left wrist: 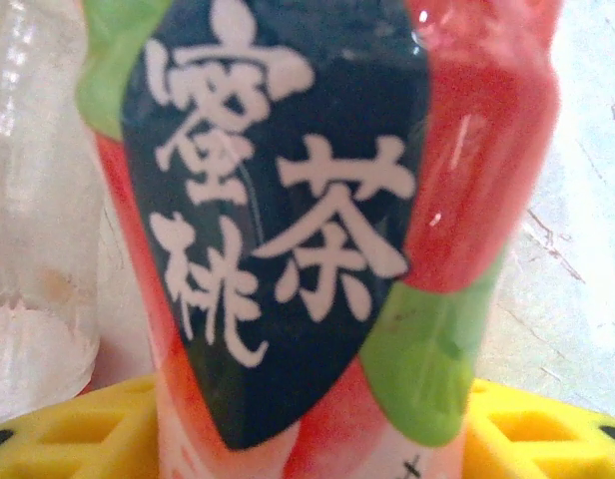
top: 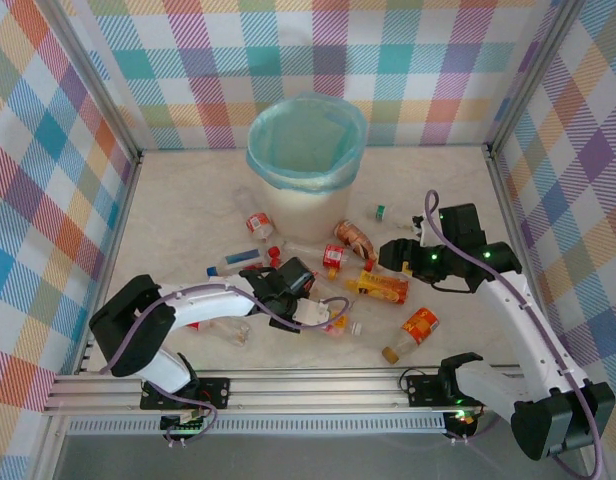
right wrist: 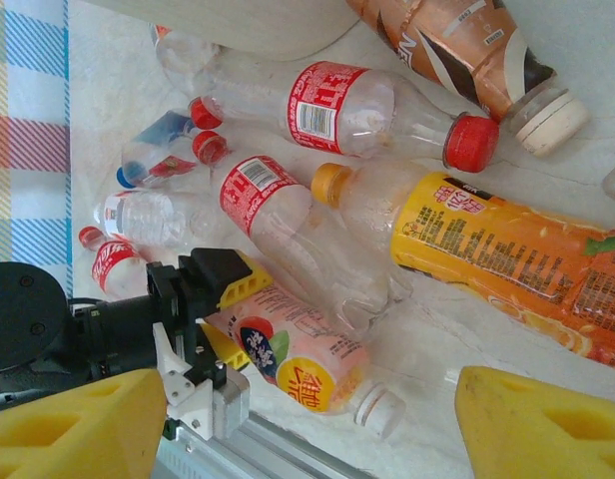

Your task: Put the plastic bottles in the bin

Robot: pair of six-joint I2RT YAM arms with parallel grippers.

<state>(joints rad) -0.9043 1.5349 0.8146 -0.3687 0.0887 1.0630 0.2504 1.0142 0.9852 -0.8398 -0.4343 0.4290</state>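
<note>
So the left gripper (top: 326, 316) is clamped on a pink bottle (right wrist: 298, 364) lying on the table (top: 188, 210), its yellow fingers (left wrist: 48, 439) hugging both sides. The right gripper (right wrist: 306, 399) just hangs wide open, with the other bottles (right wrist: 337, 105) scattered on their sides right ahead of it. The bin (top: 300, 215) stands upright well beyond both.

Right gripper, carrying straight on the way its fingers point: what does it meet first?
Most likely the pink-labelled bottle, lying just ahead of the open right gripper, its other end at the left gripper. Height is unclear, so it might pass over.
</note>
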